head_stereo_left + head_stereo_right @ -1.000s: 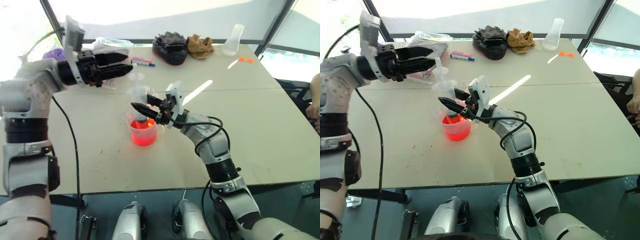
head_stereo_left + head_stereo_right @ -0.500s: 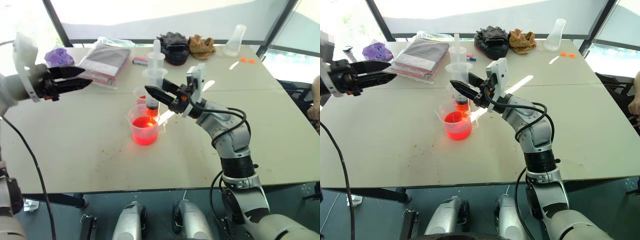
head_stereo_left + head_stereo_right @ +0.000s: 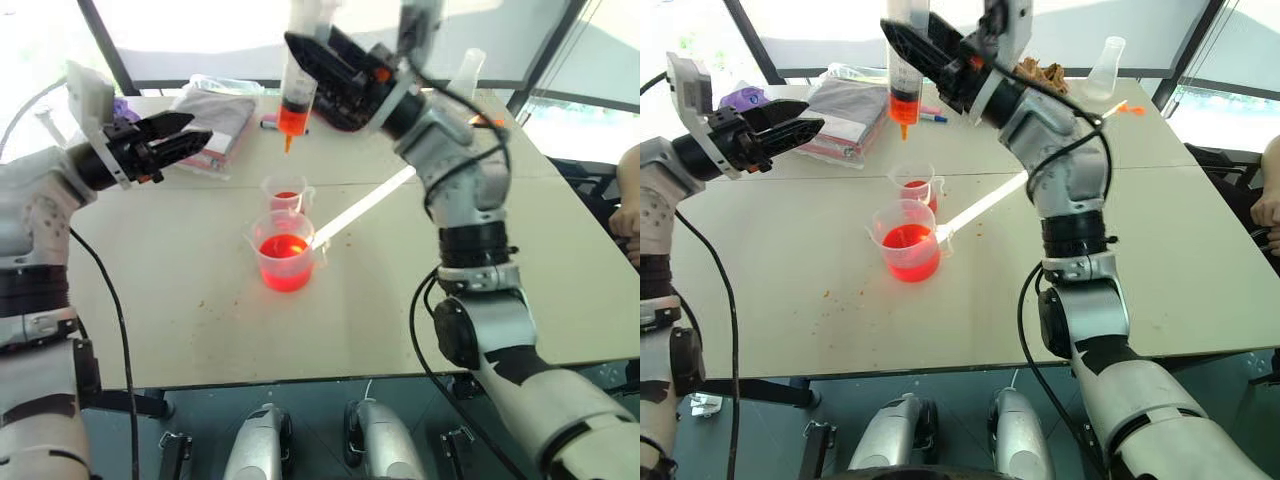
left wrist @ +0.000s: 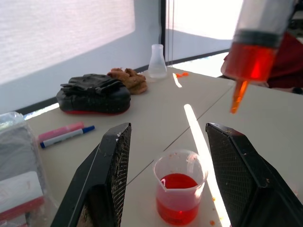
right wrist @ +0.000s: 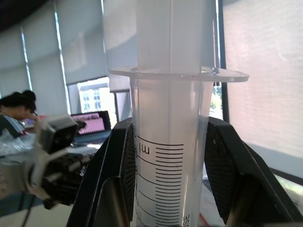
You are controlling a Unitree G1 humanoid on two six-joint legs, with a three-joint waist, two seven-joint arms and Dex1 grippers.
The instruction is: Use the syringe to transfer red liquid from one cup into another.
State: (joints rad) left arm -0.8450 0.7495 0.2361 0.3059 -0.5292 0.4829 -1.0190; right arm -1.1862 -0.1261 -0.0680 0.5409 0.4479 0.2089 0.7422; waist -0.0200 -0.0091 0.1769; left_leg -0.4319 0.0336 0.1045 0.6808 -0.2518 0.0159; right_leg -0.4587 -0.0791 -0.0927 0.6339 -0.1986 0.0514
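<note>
My right gripper [image 3: 303,52] is shut on the barrel of the syringe [image 3: 298,85] and holds it upright, high above the cups. Red liquid [image 3: 291,118] fills the barrel's lower end, and the orange tip [image 4: 238,96] points down. The smaller cup [image 3: 287,193] stands below it with a little red liquid inside. Just in front of it is the larger beaker [image 3: 286,250], holding more red liquid [image 3: 907,238]. Off to the left of the cups my left gripper [image 3: 188,135] hangs open and empty, and the small cup [image 4: 180,189] shows between its fingers [image 4: 111,179].
At the table's far edge lie a black glove [image 4: 92,92], a brown cloth [image 4: 128,78], a clear conical flask [image 3: 1106,68] and two markers [image 4: 66,134]. A bagged folded cloth [image 3: 215,110] lies at the back left. A person's hand [image 3: 625,215] shows at the right edge.
My right gripper has lifted the syringe out of the larger beaker to high above both cups. My left gripper has drawn away from the plunger toward the left.
</note>
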